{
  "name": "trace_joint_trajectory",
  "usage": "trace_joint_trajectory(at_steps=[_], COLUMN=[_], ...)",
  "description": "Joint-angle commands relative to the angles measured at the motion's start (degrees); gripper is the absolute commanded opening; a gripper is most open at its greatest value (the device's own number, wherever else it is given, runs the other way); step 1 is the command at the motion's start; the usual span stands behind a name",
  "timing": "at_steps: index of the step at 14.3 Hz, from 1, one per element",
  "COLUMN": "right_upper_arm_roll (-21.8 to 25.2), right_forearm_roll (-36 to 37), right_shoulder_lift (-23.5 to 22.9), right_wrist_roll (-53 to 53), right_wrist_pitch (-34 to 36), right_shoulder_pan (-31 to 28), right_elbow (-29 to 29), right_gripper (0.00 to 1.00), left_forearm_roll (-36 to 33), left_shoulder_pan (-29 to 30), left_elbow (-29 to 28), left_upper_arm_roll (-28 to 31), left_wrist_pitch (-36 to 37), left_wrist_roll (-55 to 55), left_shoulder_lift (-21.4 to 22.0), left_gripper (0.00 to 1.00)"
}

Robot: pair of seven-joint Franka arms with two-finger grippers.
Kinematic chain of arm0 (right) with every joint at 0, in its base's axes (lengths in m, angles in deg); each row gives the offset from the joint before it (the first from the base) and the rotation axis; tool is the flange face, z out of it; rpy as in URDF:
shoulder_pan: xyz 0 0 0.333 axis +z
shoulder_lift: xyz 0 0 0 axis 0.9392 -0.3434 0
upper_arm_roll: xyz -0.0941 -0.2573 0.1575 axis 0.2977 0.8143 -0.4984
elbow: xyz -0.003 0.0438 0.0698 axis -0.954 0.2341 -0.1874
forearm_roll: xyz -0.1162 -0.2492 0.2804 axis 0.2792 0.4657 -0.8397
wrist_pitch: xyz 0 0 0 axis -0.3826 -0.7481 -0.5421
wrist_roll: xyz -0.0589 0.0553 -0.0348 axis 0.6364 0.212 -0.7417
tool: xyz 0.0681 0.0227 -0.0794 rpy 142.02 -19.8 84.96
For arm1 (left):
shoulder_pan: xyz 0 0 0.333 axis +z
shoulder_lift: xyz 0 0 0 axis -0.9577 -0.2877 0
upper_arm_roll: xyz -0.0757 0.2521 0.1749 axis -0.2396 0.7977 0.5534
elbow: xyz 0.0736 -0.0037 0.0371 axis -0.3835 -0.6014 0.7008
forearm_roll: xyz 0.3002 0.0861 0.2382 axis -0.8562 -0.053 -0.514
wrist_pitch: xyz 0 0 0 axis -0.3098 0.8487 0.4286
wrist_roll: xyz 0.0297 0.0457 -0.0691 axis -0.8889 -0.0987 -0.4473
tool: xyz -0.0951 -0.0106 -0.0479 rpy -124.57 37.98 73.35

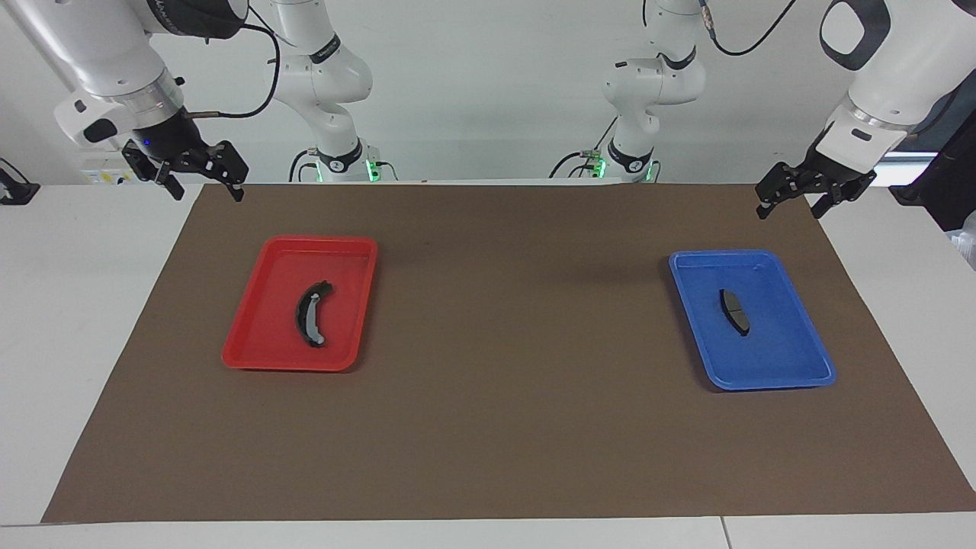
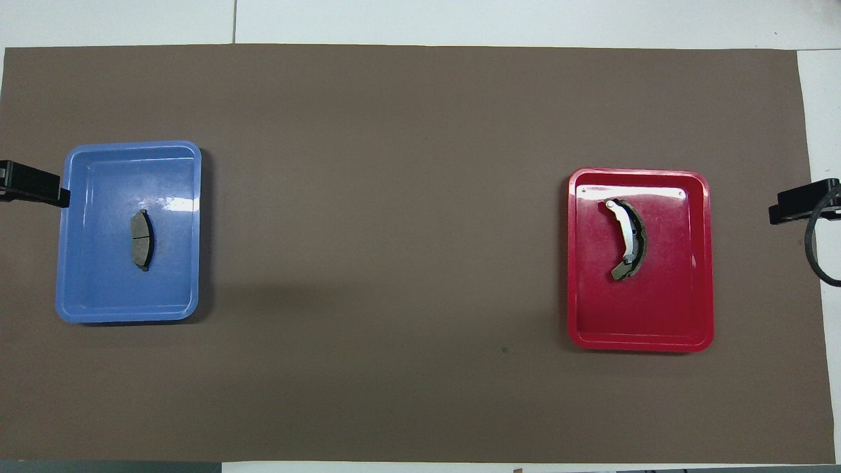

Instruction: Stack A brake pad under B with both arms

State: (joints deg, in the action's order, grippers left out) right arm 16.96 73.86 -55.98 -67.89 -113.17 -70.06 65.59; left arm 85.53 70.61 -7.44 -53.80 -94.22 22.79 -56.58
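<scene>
I logged the bench (image 1: 46,320) first: white top, a brown mat (image 1: 503,427) spread across most of it. Two trays sat on the mat, well apart. The red tray (image 1: 252,343) lay toward the right arm's end, the blue tray (image 1: 801,358) toward the left arm's end.

B (image 1: 312,314) lay alone in the red tray, near its middle. Its long axis ran nearer-to-farther from the robots, and its curve bulged toward the right arm's end. The overhead view showed what the facing view barely gave me: the pale strip along the inner curve and the whitish tip at the end farther from the robots.

A brake pad (image 1: 735,311) lay alone in the blue tray, long axis also running nearer-to-farther, slightly slanted in the facing view. From overhead I noted a faint seam across its middle.

Both arms waited. The right hand (image 1: 204,183) hung over the mat's edge at its own end, about midway along, fingers spread, holding nothing. The left hand (image 1: 793,200) hung over the mat's edge at its end, about midway along, likewise spread and empty. Overhead gave only dark tips at the frame edges; finger spread read from the facing view alone.
</scene>
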Motion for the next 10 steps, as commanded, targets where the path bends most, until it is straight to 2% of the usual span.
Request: trace_joint_trajectory(at_steps=[1,5,10], right_upper_arm_roll=[-0.3,-0.3,-0.3], right_forearm_roll=[-0.9,-0.9,-0.9], right_shoulder_lift=[-0.4,-0.3,0.2], right_wrist_roll=[-0.5,-0.2,0.1], right_wrist_pitch=[-0.4,-0.5,-0.3], right_shoulder_pan=[-0.3,-0.3,-0.3], right_elbow=[-0.7,-0.5,0.5], right_gripper=[1.0,1.0,1.0], left_forearm_roll=[-1.0,-1.0,-0.9], left_shoulder_pan=[-0.6,-0.5,-0.4], left_elbow=[-1.8,-0.1,-1.2], left_upper_arm_roll=[0.3,0.3,0.3], left_wrist_pitch=[-1.6,-1.7,-3.1], left_wrist_roll=[-0.2,-0.2,0.6], left_shoulder_lift=[1.6,0.9,1.2], left_gripper=[1.0,1.0,1.0])
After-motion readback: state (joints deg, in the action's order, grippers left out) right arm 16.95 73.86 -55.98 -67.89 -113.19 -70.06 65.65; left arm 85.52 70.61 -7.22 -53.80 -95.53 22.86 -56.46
